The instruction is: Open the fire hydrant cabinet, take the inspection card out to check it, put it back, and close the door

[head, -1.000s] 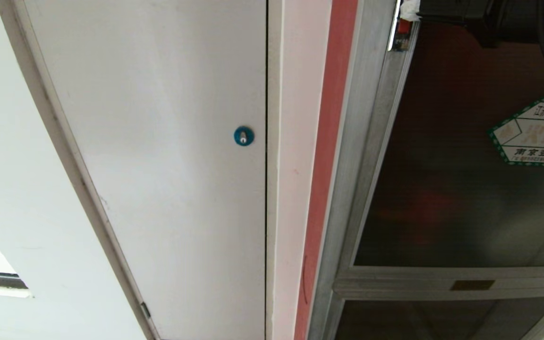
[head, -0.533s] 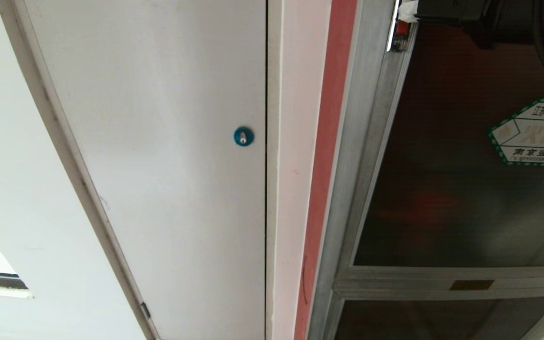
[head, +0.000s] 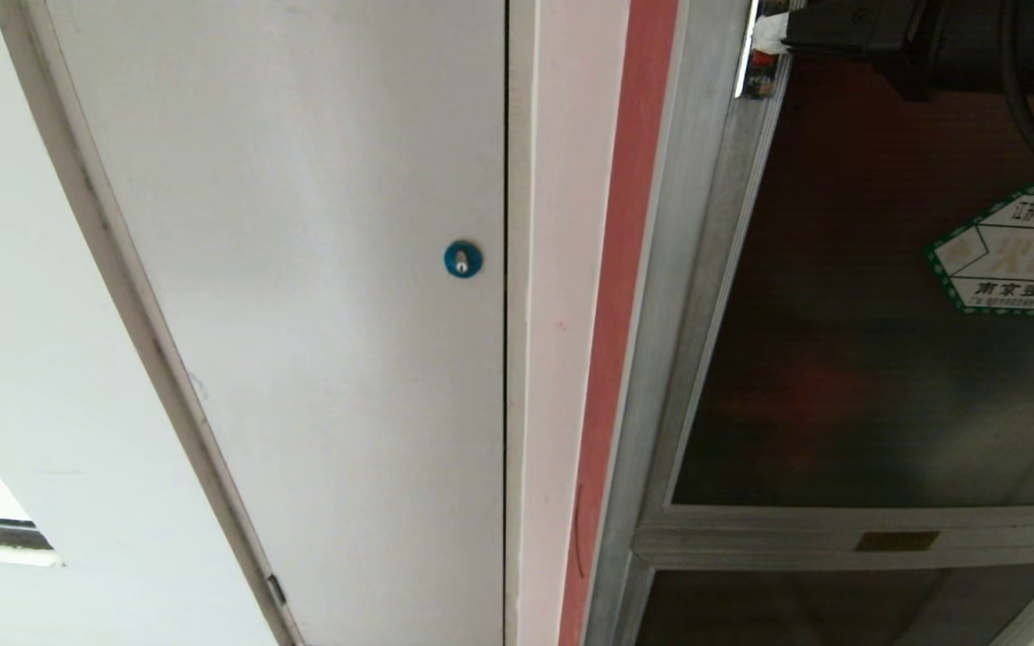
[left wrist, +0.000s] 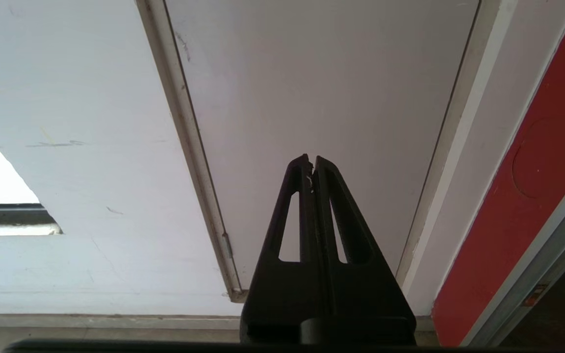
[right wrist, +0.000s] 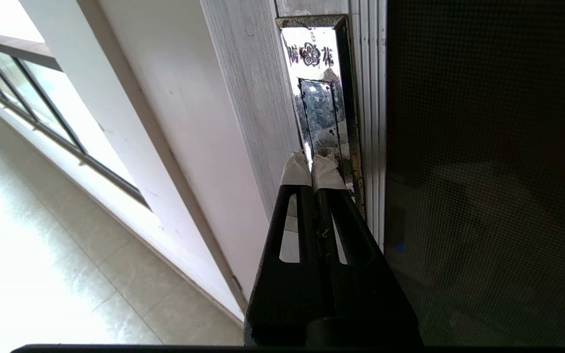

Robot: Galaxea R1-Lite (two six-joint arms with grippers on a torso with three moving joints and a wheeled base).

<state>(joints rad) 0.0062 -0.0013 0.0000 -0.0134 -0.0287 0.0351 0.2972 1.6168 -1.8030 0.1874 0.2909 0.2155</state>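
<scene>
Two grippers show, and only one is at work. The black left gripper (left wrist: 312, 159) hangs parked with its fingers pressed together on nothing, well to the left of the door and facing the plain white-grey panel (head: 302, 269) with its blue round lock (head: 463, 258).

The black right gripper (right wrist: 312, 162), tips wrapped in white tape, is closed with nothing between its fingers. Its tips sit against the lower end of the shiny chrome latch plate (right wrist: 319, 98) on the door's left edge.

Over the last second this arm has slid slightly further into the head view at the door's upper left corner. The large dark tinted glass door (head: 840, 314) in its silver aluminium frame has not visibly swung. Its green-bordered white hexagonal sticker (head: 1015, 251) sits where it did.

My reading is that the latch is only now being engaged and opening has barely begun. The tall silver-framed fire hydrant cabinet (head: 661, 359) behind the door looks shut or nearly so. A dull red shape shows through the glass, but the inspection card cannot be seen. It is presumably inside, and every later step waits on this latch.
</scene>
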